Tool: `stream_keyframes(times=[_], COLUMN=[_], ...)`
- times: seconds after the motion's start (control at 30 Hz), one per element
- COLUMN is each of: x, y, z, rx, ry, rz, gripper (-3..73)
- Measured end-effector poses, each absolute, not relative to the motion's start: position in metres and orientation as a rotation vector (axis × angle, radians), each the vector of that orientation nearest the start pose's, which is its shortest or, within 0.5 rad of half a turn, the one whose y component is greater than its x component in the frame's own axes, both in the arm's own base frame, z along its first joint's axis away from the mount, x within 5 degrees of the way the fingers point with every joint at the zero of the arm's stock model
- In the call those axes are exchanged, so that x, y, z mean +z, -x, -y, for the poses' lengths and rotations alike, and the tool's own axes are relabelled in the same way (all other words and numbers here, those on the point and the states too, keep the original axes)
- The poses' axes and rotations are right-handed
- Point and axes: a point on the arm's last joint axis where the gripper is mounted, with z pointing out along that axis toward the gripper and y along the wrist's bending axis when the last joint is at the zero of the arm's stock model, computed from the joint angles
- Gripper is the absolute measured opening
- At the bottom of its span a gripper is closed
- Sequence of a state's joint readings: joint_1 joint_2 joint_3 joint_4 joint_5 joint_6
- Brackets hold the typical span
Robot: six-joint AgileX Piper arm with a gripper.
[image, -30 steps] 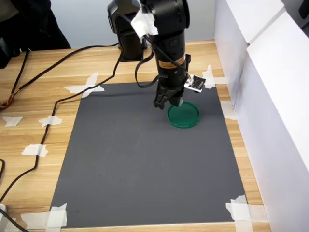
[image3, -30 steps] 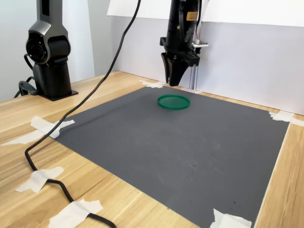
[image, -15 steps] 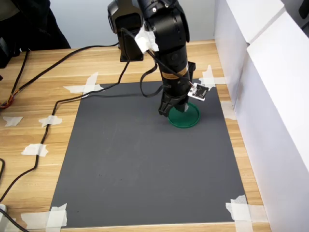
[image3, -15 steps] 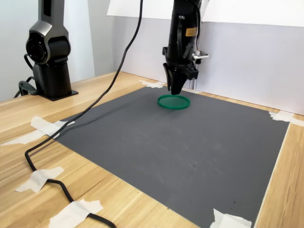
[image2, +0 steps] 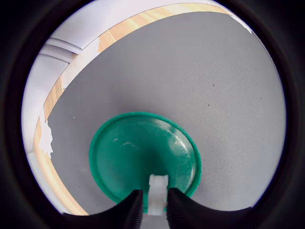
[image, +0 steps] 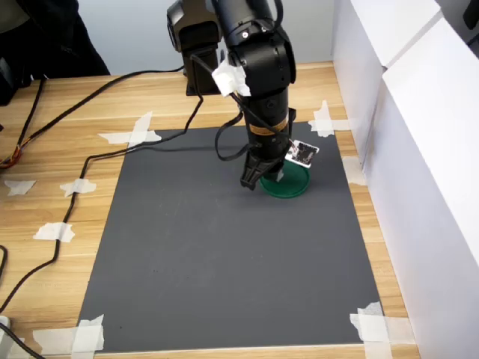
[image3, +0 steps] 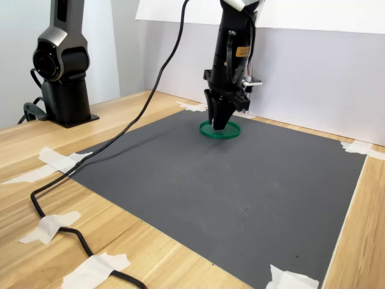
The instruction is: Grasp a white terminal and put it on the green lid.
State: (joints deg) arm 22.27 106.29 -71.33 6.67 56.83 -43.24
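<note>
Gripper (image2: pixel 153 210) opening on the white terminal (image2: pixel 157 193); wrist view shows the small white block loose between the two dark fingertips (image2: pixel 131 206), its free end sticking out past them.

Position relative to the green lid (image2: pixel 143 152): terminal sits over the lid's inner face, close to the rim nearest the camera, not over the centre. In the first exterior view the gripper (image: pixel 262 182) hangs at the lid's (image: pixel 293 183) left edge; in the second exterior view the gripper (image3: pixel 218 123) is low, just above or at the lid (image3: pixel 228 130). Cannot tell whether the terminal touches the plastic yet.

Step in hand, as I judge it: placement.
- Let the block rest on the lid, and keep opening.
- Open slowly; a light part may cling to one finger.
- Lift straight up, no sideways drag against the rim.
</note>
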Motion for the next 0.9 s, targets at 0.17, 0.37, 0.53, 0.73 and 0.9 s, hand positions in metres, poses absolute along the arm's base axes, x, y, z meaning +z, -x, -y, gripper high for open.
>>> stream_keyframes(times=[0.17, 0.37, 0.53, 0.73, 0.9], x=[0.187, 0.193, 0.230, 0.282, 0.318], y=[-0.319, -0.310, -0.303, -0.295, -0.292], z=[-0.141, -0.153, -0.151, -0.132, -0.092], rx=[0.147, 0.140, 0.101, 0.036, 0.005], ry=[1.600, 1.611, 1.458, 1.260, 0.934], rz=[-2.630, -2.624, -2.566, -2.442, -2.419], gripper=[42.4, 56.3, 56.4, 30.9, 2.6])
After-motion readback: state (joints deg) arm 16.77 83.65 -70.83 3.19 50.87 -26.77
